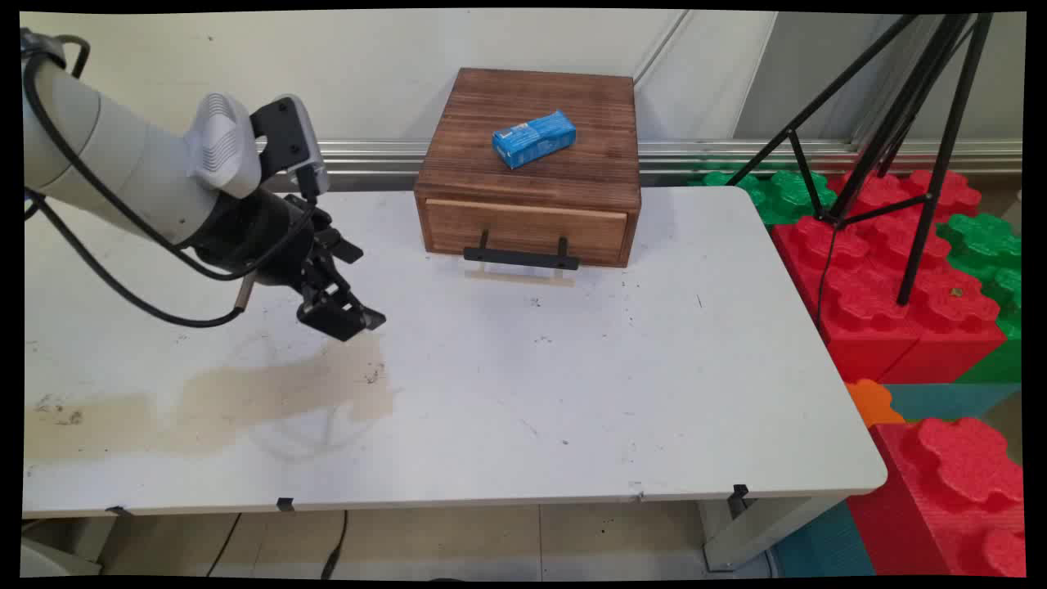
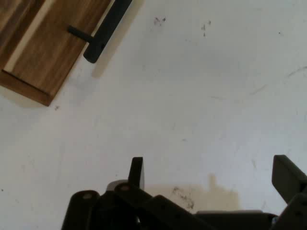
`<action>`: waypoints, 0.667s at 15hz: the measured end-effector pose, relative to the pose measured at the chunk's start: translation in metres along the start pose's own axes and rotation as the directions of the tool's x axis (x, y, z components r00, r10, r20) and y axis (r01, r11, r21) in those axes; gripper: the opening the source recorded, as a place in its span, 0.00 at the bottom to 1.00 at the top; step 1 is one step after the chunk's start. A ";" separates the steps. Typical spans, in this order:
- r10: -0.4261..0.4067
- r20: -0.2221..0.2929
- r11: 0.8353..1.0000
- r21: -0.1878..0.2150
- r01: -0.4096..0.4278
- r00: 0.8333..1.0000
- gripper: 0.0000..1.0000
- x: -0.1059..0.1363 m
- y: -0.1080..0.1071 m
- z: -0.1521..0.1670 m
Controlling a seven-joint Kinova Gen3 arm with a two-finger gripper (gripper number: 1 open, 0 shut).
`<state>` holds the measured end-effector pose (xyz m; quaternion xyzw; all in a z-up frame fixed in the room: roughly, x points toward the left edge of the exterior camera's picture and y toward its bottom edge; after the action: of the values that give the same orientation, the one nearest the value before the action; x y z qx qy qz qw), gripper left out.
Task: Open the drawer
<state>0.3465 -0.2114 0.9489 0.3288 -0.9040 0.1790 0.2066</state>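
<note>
Gripper [image 1: 348, 317] empty, fingers [image 2: 136, 171] spread wide, hovering over arm's brownish shadow on table [image 1: 572, 393]. Wooden drawer box [image 1: 530, 164] at 2 o'clock, well apart, drawer closed; blue packet [image 1: 533, 138] on top. Risk: low hand scraping tabletop.

Count, one moment:
- Desk [image 1: 572, 393], white: 1.
- Wooden drawer box [image 1: 536, 139]: 1, with 1 drawer front [image 1: 523, 229] and 1 black handle [image 1: 521, 258].
- Blue packet [image 1: 533, 138] on the box top: 1.
- Brownish shadow of the arm on the desk: 1 patch.
- Black tripod [image 1: 900, 123] beside the desk: 1.
- Gripper [image 1: 343, 315]: 1, with 2 fingers [image 2: 136, 171].
</note>
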 end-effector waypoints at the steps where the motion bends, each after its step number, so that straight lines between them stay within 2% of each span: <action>1: 0.002 -0.002 1.000 0.001 -0.002 1.000 1.00 0.002 0.000 0.000; 5: 0.021 -0.017 1.000 0.011 -0.020 1.000 1.00 0.021 -0.004 0.007; 10: 0.034 -0.025 0.999 0.002 -0.034 0.999 1.00 0.044 -0.004 0.022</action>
<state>0.3127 -0.2476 0.9524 0.3111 -0.9067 0.1871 0.2146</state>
